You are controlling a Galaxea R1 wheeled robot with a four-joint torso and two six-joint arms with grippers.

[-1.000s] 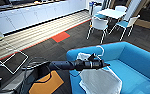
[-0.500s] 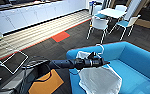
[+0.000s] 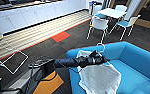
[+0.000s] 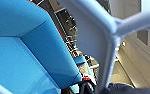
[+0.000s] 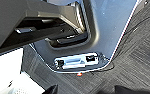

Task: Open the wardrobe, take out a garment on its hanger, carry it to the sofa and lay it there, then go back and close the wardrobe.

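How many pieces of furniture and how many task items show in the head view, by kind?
Blue sofa: 1
White T-shirt: 1
White hanger: 1
White-and-teal chairs: 4
White table: 1
Total: 8

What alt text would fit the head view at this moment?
The robot's left arm reaches over a bright blue sofa, its left gripper at a white hanger whose white T-shirt hangs above the seat. Behind, white-and-teal chairs surround a table on dark carpet.
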